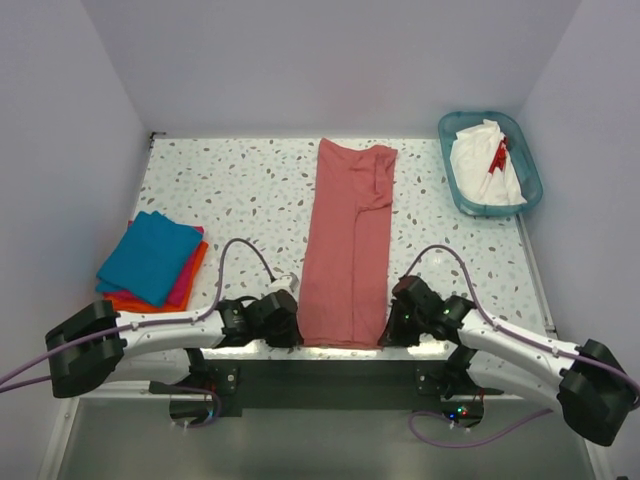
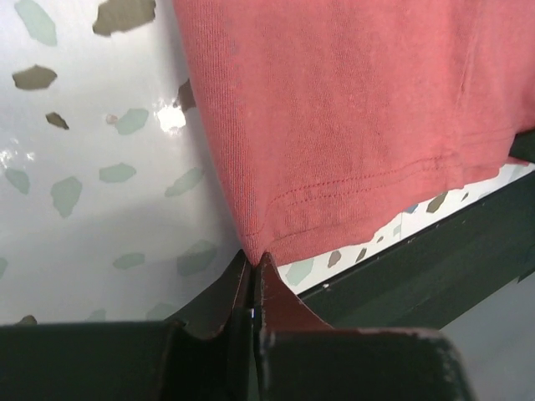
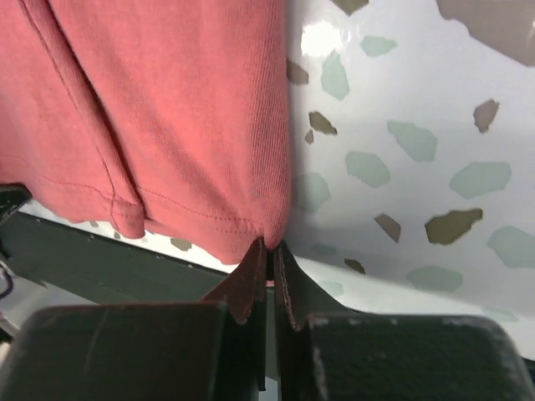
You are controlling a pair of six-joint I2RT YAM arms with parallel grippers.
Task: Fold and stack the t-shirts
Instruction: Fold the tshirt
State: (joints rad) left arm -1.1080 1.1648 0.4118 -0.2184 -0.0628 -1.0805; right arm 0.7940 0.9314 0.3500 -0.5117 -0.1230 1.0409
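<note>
Seen from above, the salmon-red t-shirt (image 1: 348, 250) is laid out as a long strip, its near hem flanked by the left gripper (image 1: 290, 322) and the right gripper (image 1: 392, 325), apparently so it can be folded end over end. At the left wrist, the hem's left corner is pinched between the left gripper's (image 2: 253, 261) pressed fingers. At the right wrist, the hem's right corner is likewise pinched by the right gripper (image 3: 270, 248).

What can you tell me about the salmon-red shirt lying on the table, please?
The shirt is dusty salmon-red, fine-knit cloth with a double-stitched hem. It lies flat on the speckled table, folded lengthwise into one long narrow strip running from the far side to the near edge, with a sleeve folded over near the far end. Its hem stops just short of the near edge. The left gripper is shut on the near left corner, and the right gripper on the near right corner.
</note>
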